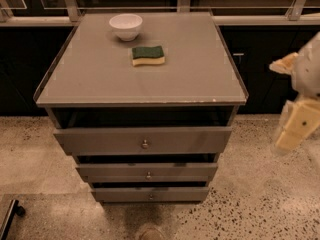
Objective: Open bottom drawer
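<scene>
The grey-brown cabinet stands in the middle of the view with three drawers. The bottom drawer is the lowest and narrowest front, with a tiny round knob at its centre, near the floor. The middle drawer and the top drawer sit above it, each with a knob. My gripper hangs at the right edge of the view, cream-coloured, well to the right of the cabinet and above the level of the bottom drawer, touching nothing.
A white bowl and a green-and-yellow sponge lie on the cabinet top. Dark cabinets and a rail run along the back. Speckled floor surrounds the cabinet. A dark base part shows at the bottom left.
</scene>
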Controlling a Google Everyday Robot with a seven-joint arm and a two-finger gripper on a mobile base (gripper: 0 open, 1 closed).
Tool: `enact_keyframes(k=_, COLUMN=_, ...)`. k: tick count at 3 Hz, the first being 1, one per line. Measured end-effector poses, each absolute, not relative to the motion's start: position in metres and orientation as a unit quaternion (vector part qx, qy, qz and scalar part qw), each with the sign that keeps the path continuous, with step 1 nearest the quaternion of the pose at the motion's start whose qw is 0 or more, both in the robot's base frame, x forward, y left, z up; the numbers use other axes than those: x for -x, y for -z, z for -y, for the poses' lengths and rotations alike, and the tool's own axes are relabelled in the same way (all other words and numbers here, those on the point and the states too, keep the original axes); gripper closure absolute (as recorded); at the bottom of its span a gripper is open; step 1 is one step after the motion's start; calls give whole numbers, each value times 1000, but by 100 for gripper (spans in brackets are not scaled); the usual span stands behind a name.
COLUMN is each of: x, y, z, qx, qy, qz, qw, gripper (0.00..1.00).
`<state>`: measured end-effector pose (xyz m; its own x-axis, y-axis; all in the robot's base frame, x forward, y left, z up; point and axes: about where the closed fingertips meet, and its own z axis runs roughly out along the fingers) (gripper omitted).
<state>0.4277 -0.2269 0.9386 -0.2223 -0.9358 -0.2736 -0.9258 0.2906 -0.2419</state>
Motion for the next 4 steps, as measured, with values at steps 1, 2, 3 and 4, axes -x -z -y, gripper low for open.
enact_keyframes(k=1, x=-411, y=-867, z=232, qx=574, qy=-42, qz=-788, qw=219, gripper=0)
enact_keyframes(k=2, x=-411, y=-790, z=224, qx=551, qy=-90, qz=-791, qw=249, gripper=0)
enact_keyframes(k=3, x=-437, y=-738, z=220, qx=523, qy=-94, qz=-800, qw=279, gripper=0)
enact_keyframes(k=4, x=-457, y=-743, z=225, qx=510, qy=-67, qz=-800, qw=308, gripper=0)
